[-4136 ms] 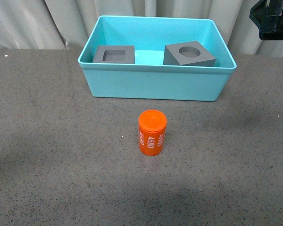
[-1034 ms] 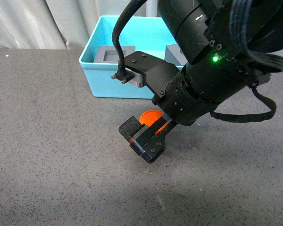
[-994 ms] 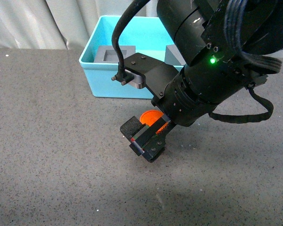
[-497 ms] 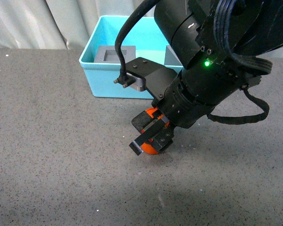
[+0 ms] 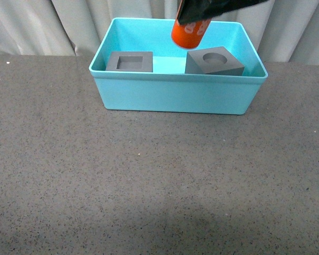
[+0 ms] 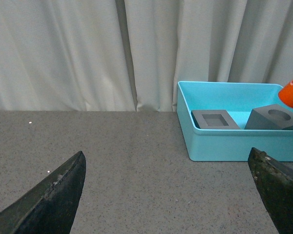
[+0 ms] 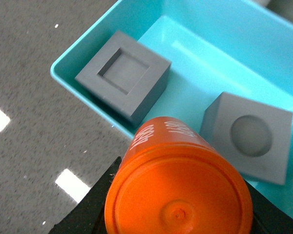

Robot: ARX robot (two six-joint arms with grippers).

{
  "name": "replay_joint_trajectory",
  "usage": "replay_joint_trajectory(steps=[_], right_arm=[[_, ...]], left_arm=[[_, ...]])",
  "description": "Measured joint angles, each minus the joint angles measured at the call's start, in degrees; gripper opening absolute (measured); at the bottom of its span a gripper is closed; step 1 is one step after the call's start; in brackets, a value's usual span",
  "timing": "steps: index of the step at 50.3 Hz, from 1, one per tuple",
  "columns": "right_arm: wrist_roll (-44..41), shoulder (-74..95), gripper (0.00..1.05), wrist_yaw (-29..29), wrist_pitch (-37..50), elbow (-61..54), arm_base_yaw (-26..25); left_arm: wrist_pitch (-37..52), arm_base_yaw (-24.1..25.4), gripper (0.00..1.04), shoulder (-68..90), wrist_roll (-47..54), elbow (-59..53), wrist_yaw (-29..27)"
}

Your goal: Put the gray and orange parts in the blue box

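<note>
Orange cylinder [image 5: 191, 32]: smooth hard plastic with white digits on the side and a flat end cap with a small centre nub. My right gripper [image 5: 200, 10] pinches it across the round wall and holds it tilted in the air over the blue box [image 5: 175, 77]. I judge it light, rigid and not fragile. The curved wall looks slick and could roll in the pads, so take hold mid-body. Square-recess cube [image 5: 129, 61] and round-recess cube [image 5: 213, 61] lie inside the box, matte gray, crisp-edged, apart from each other. The box is glossy plastic with a rimmed top. Table [image 5: 149, 186] is dark, speckled and rough. My left gripper [image 6: 166, 155] hangs spread wide, holding nothing, well apart from the box.
</note>
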Motion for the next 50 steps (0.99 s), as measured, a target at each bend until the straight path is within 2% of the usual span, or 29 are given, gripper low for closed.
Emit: replay_joint_trajectory(steps=[11, 29, 50], right_arm=[[0.39, 9.14, 0.44, 0.26, -4.13, 14.43, -2.29], [0.33, 25.18, 0.44, 0.94, -12.66, 32.11, -1.64], [2.01, 33.59, 0.44, 3.43, -18.51, 38.47, -0.59]], left_arm=[[0.0, 0.0, 0.98, 0.0, 0.0, 0.0, 0.0], [0.0, 0.0, 0.98, -0.02, 0.0, 0.0, 0.0], [0.0, 0.0, 0.98, -0.02, 0.0, 0.0, 0.0]])
